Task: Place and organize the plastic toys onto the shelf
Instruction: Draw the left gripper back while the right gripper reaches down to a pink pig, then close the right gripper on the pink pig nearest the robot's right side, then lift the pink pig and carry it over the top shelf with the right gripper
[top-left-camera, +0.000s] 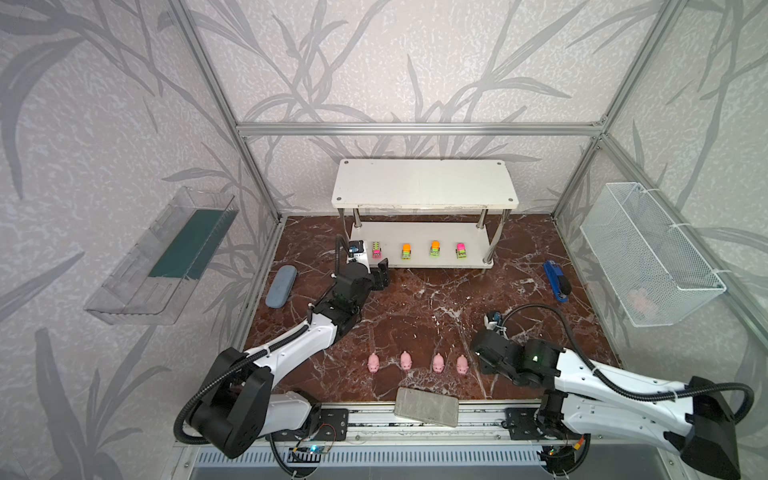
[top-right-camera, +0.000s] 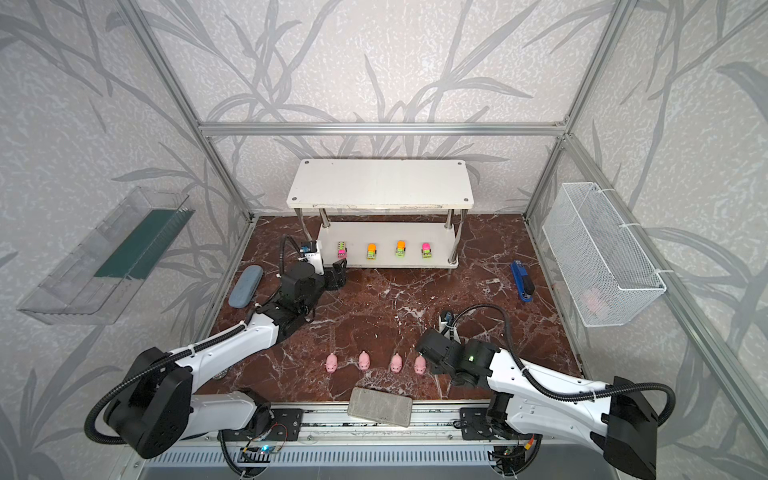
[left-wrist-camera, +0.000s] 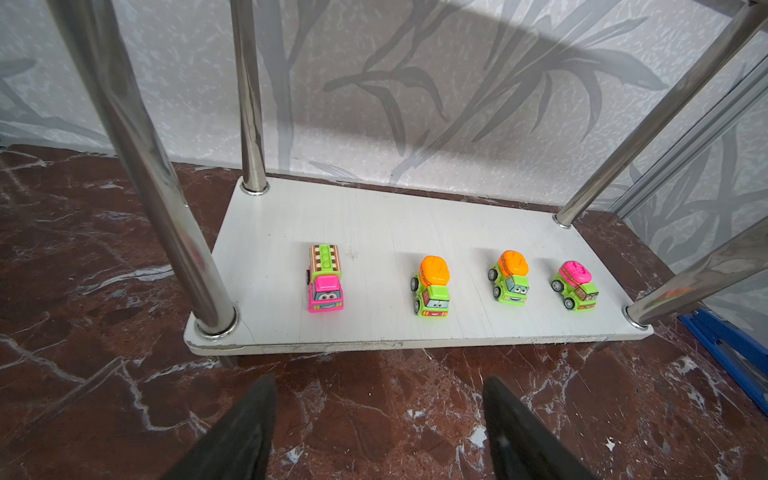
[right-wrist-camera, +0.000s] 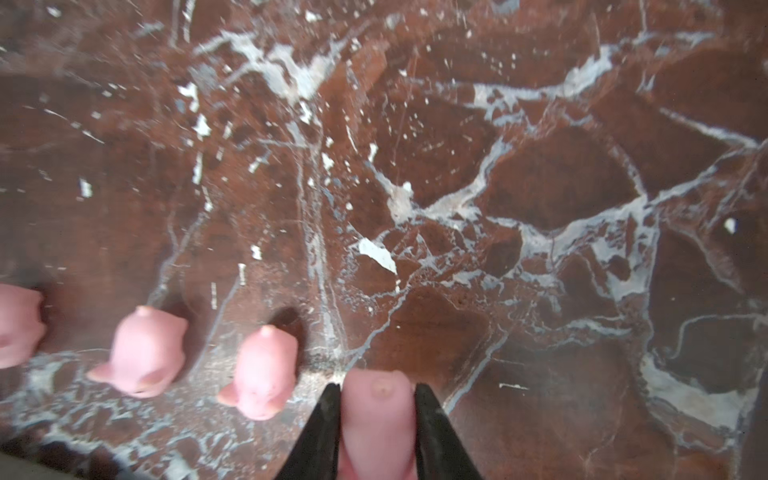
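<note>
Several tiny trucks (top-left-camera: 407, 251) (left-wrist-camera: 432, 291) stand in a row on the lower board of the white two-tier shelf (top-left-camera: 424, 183) (top-right-camera: 380, 183) at the back. Near the front edge, several pink pigs (top-left-camera: 406, 360) (top-right-camera: 364, 360) form a row on the marble. My right gripper (right-wrist-camera: 377, 387) is shut on the pig at the row's right end (top-left-camera: 461, 365) (right-wrist-camera: 378, 419), with black fingers (right-wrist-camera: 328, 415) on both its sides. My left gripper (left-wrist-camera: 379, 382) (top-left-camera: 382, 274) hangs open over bare marble just in front of the shelf's left end, holding nothing.
A blue-grey oblong case (top-left-camera: 281, 286) lies left of the left arm. A blue stapler-like tool (top-left-camera: 557, 281) lies at the right. A grey block (top-left-camera: 427, 407) rests on the front rail. A wire basket (top-left-camera: 648, 253) and a clear tray (top-left-camera: 162, 257) hang on the side walls.
</note>
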